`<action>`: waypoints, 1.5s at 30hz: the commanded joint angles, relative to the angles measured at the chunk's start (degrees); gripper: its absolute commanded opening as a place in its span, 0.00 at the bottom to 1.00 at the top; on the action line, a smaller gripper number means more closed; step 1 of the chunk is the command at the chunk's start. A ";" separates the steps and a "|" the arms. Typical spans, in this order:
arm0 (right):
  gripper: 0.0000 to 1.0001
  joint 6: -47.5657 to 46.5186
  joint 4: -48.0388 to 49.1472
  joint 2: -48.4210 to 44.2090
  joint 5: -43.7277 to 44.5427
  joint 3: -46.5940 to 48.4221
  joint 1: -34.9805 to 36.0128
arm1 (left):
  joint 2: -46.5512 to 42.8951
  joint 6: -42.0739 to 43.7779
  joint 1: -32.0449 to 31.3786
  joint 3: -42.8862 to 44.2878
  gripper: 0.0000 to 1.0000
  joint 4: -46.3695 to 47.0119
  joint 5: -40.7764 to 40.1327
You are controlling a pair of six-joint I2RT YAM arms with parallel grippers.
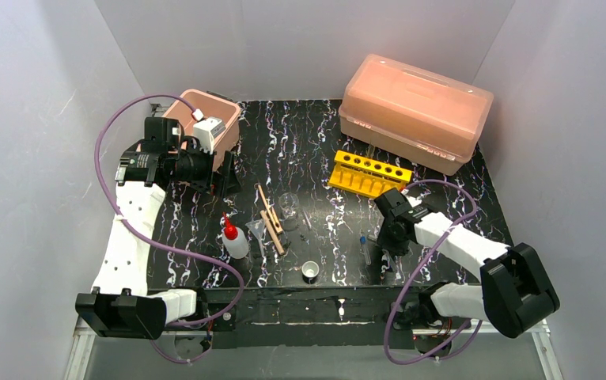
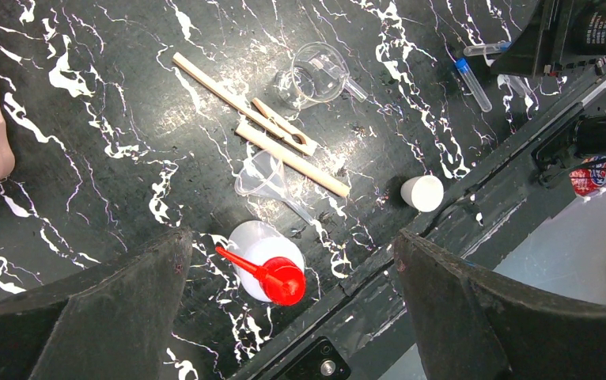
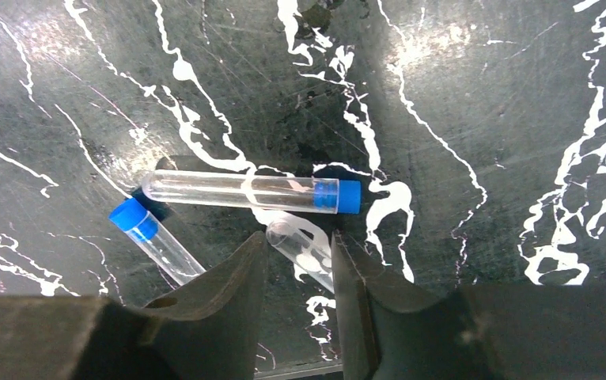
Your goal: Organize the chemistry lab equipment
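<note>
In the right wrist view three blue-capped clear tubes lie on the black marbled table. One tube (image 3: 244, 191) lies crosswise, another (image 3: 153, 237) slants at the left. The third tube (image 3: 309, 253) sits slanted between the narrowed fingers of my right gripper (image 3: 297, 235), with a gap still showing beside it. My left gripper (image 2: 290, 241) hangs wide open high over the white squeeze bottle (image 2: 272, 265) with the red nozzle. The wooden clamps (image 2: 276, 138), glass beaker (image 2: 316, 75) and tiny white cup (image 2: 422, 192) lie beyond. The yellow rack (image 1: 369, 173) stands at the back right.
A clear funnel (image 2: 260, 174) lies beside the clamps. The big pink lidded box (image 1: 414, 111) fills the back right corner, and a pink bin (image 1: 202, 119) sits at the back left behind my left arm. The table's front edge (image 1: 308, 297) runs close to the cup.
</note>
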 commanded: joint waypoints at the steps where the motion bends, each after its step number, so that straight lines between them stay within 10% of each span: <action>1: 0.40 2.58 2.66 2.85 -2.66 -0.89 0.40 | -1.89 0.33 0.45 1.73 0.99 -1.38 0.19; 14: 0.29 3.44 1.33 2.72 -1.25 0.45 0.66 | -2.95 0.88 0.44 0.77 0.99 -1.19 -0.18; 22: 0.49 5.11 -0.57 -0.08 -0.46 0.28 2.65 | -3.08 1.49 0.44 1.02 0.99 -1.59 -0.19; 45: 0.27 9.54 -5.38 -1.19 2.31 -0.43 9.31 | -3.34 1.11 0.42 0.87 0.99 -1.31 0.18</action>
